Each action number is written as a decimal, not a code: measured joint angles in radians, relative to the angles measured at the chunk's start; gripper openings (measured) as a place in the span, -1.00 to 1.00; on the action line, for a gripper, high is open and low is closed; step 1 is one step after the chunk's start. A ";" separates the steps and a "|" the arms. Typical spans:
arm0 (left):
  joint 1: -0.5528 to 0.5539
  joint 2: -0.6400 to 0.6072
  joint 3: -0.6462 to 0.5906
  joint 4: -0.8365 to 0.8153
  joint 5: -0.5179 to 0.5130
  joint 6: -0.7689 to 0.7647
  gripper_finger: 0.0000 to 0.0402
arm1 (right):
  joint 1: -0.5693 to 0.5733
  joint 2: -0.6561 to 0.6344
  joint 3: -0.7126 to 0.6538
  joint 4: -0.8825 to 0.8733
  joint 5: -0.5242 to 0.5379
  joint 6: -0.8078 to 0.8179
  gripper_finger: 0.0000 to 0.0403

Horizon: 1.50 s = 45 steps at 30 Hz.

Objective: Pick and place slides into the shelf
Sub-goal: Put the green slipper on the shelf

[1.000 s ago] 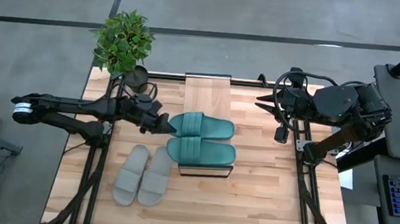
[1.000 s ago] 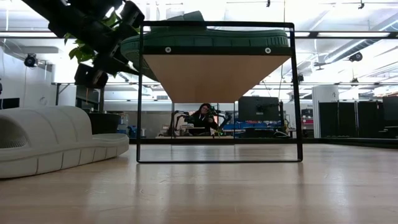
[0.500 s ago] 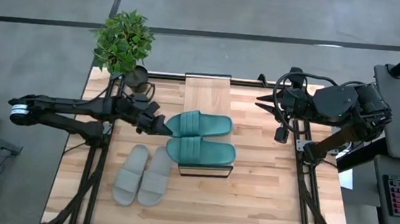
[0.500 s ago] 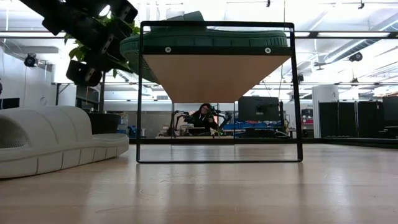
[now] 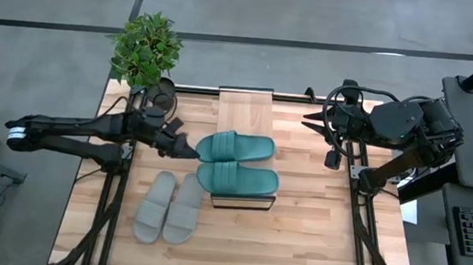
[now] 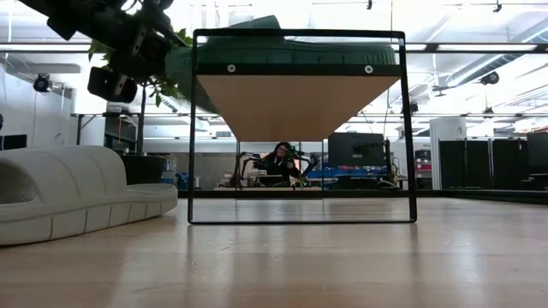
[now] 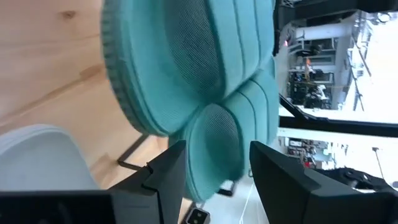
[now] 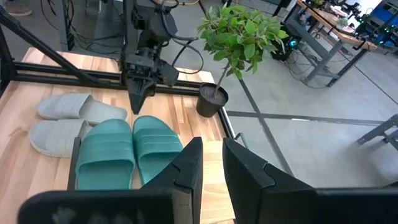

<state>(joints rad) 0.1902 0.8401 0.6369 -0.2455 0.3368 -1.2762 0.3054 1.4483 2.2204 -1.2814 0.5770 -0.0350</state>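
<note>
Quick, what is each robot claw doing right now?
Left gripper: open, empty, beside the teal-green foam slide sandals.
Right gripper: slightly parted, holding nothing.

matt ribbed foam slides (image 5: 235,163); light wood, black-metal shelf (image 5: 245,109).

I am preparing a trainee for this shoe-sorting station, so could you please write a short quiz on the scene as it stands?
1. True or false: both teal slides lie on top of the shelf.
2. Where is the grey pair? A: on the shelf. B: on the table, on the left arm's side of the shelf. C: on the floor.
3. Fill in: the left hand holds ____.
Key: 1 true; 2 B; 3 nothing.
</note>
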 joint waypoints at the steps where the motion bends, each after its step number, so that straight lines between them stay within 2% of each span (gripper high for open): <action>1: 0.000 -0.006 0.000 0.000 0.007 0.000 -0.20 | 0.000 0.000 0.000 0.000 0.000 0.000 -0.73; 10: 0.000 -0.052 0.005 0.040 0.015 0.000 -0.20 | -0.001 0.000 -0.009 -0.001 0.000 0.039 -0.73; 13: 0.000 -0.073 0.007 0.182 -0.002 0.001 -0.20 | -0.008 0.009 -0.037 -0.004 0.000 0.084 -0.73; 17: 0.000 -0.085 0.007 0.455 -0.041 0.036 -0.20 | -0.022 0.041 -0.115 -0.002 -0.013 0.133 -0.73; 21: 0.000 -0.087 0.006 0.712 -0.061 0.082 -0.20 | -0.057 0.074 -0.210 0.015 -0.087 0.175 -0.73; 24: 0.000 -0.087 0.006 0.822 -0.062 0.090 -0.20 | -0.095 0.090 -0.274 0.026 -0.119 0.211 -0.76; 26: 0.000 -0.084 0.006 0.850 -0.063 0.116 -0.20 | -0.126 0.087 -0.319 0.051 -0.164 0.214 -0.82; 28: 0.000 -0.085 0.006 0.847 -0.065 0.147 -0.20 | -0.164 0.080 -0.369 0.106 -0.265 0.211 -0.91; 32: 0.000 -0.075 0.006 0.842 -0.065 0.164 -0.20 | -0.226 0.067 -0.481 0.251 -0.477 0.174 -0.95; 45: 0.000 -0.060 0.003 0.844 -0.055 0.217 -0.20 | -0.307 0.074 -0.774 0.638 -0.503 0.150 -0.96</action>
<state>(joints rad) 0.1902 0.7797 0.6394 0.5981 0.2815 -1.0592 -0.0021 1.5226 1.4466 -0.6433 0.0742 0.1147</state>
